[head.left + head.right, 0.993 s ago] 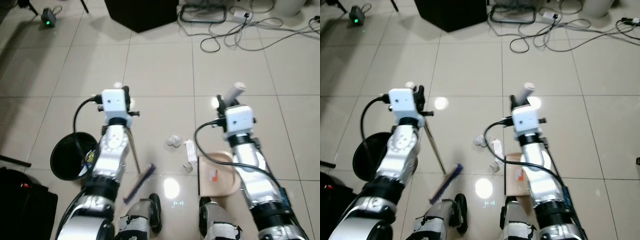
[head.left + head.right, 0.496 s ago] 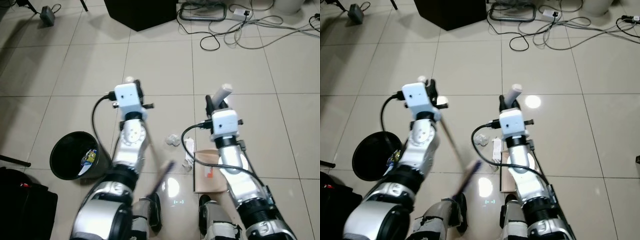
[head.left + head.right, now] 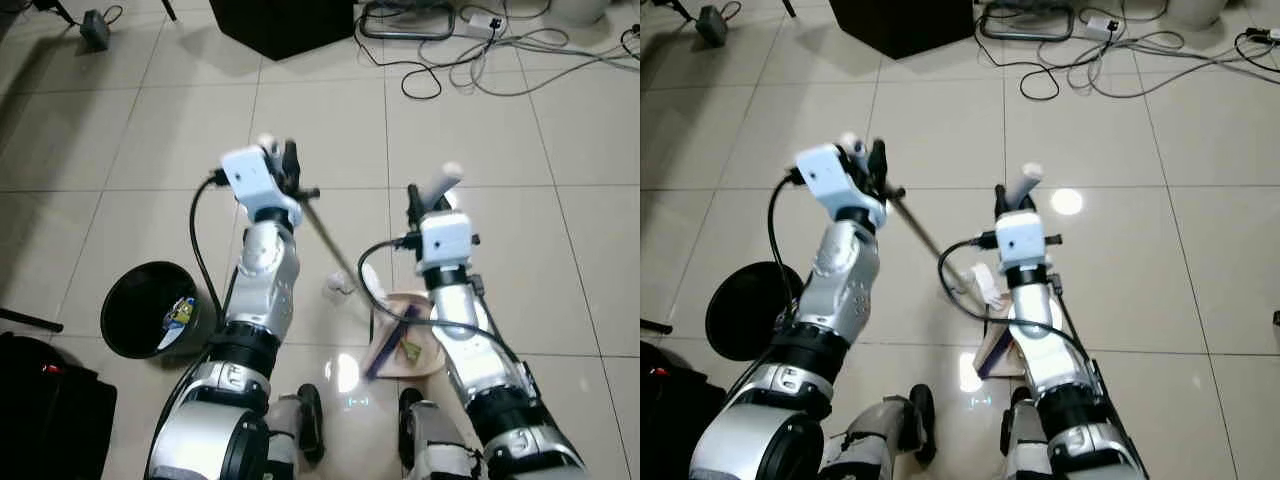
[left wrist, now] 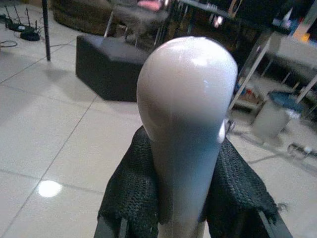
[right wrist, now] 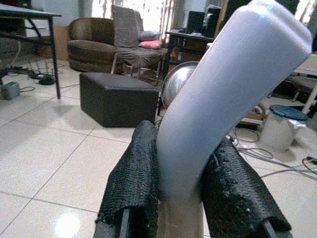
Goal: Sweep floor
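- Your left gripper (image 4: 181, 198) has its jaws clamped on the broom (image 3: 335, 255), shaft slanting down toward the dustpan (image 3: 415, 345).
- Your right gripper (image 5: 185, 191) jaws clasp the dustpan handle (image 5: 223, 94), which is upright.

Looked like somebody's living room. There was a brown sofa (image 5: 91, 34), a black ottoman (image 5: 119, 96), beige floor tiles (image 3: 320, 130) and loose cables (image 3: 480, 60).

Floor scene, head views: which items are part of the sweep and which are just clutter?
In the job:
- left gripper, shut on broom handle
- broom head over dustpan
- right gripper, shut on dustpan handle
- crumpled paper
- black bin

Lying about:
- cables
- black box
- black bag
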